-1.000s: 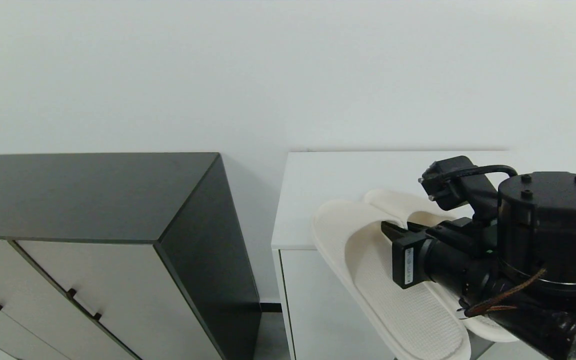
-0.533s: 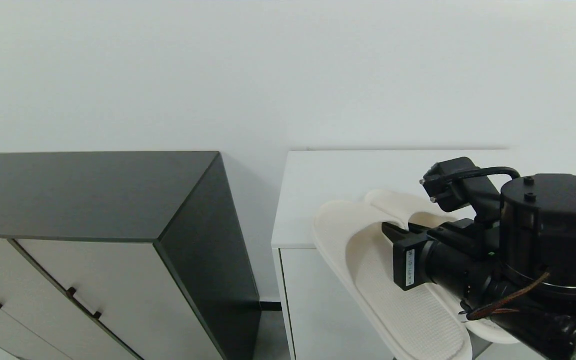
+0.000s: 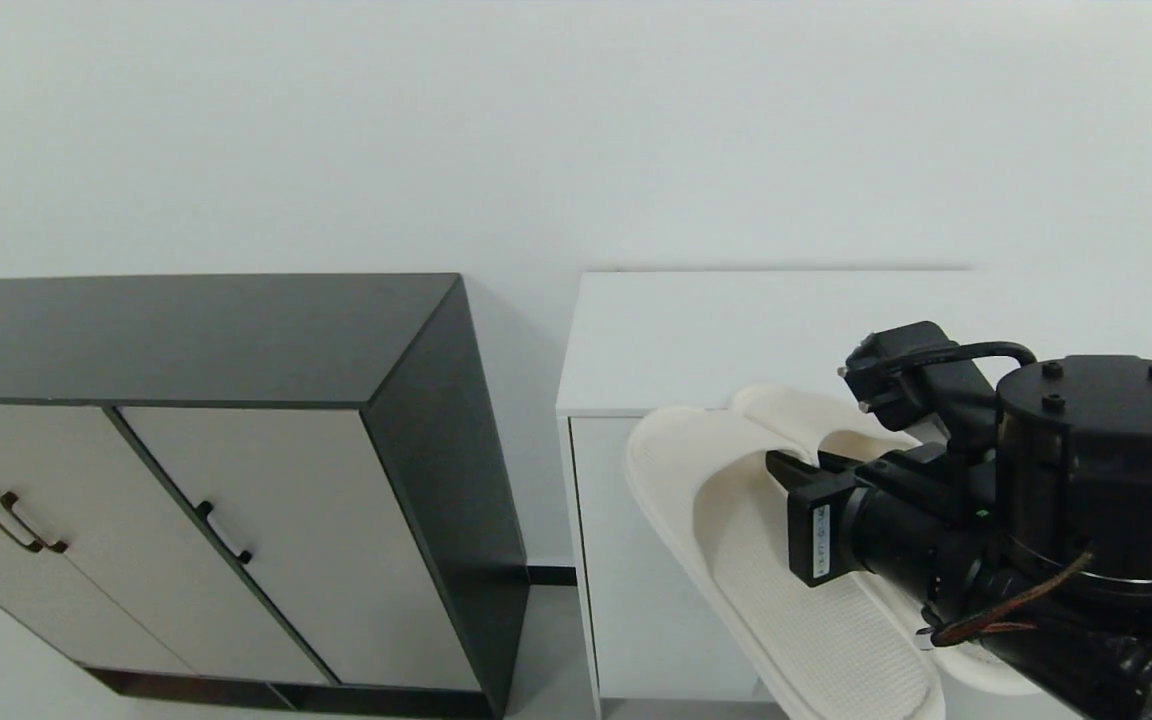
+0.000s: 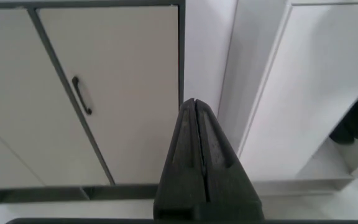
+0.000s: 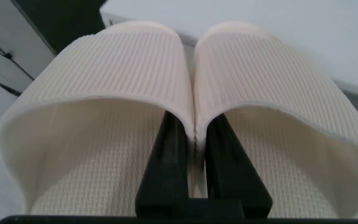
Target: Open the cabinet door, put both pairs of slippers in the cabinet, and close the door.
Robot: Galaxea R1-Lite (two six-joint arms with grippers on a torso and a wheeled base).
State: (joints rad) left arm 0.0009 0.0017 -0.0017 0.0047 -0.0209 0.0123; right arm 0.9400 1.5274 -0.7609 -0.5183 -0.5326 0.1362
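Note:
A pair of cream slippers (image 3: 736, 500) hangs in the air in front of the white cabinet (image 3: 736, 320), to the right of the dark cabinet. My right gripper (image 3: 784, 468) is shut on the two inner sides of the slippers (image 5: 135, 81), pressed together between its fingers (image 5: 166, 155). The dark cabinet (image 3: 236, 330) stands at the left with its light doors (image 3: 266, 520) closed and their dark handles (image 3: 223, 530) showing. My left gripper (image 4: 194, 106) is shut on nothing and points at the gap between the cabinet door (image 4: 117, 74) and the white cabinet (image 4: 303, 93).
A narrow gap with grey floor (image 3: 546, 640) separates the two cabinets, and a plain wall rises behind them. In the left wrist view a dark pair of shoes (image 4: 353, 121) sits on a low open shelf at the white cabinet's side.
The whole head picture has shifted, so the camera moved: more of both cabinet fronts shows now. The right gripper holds the slippers as before.

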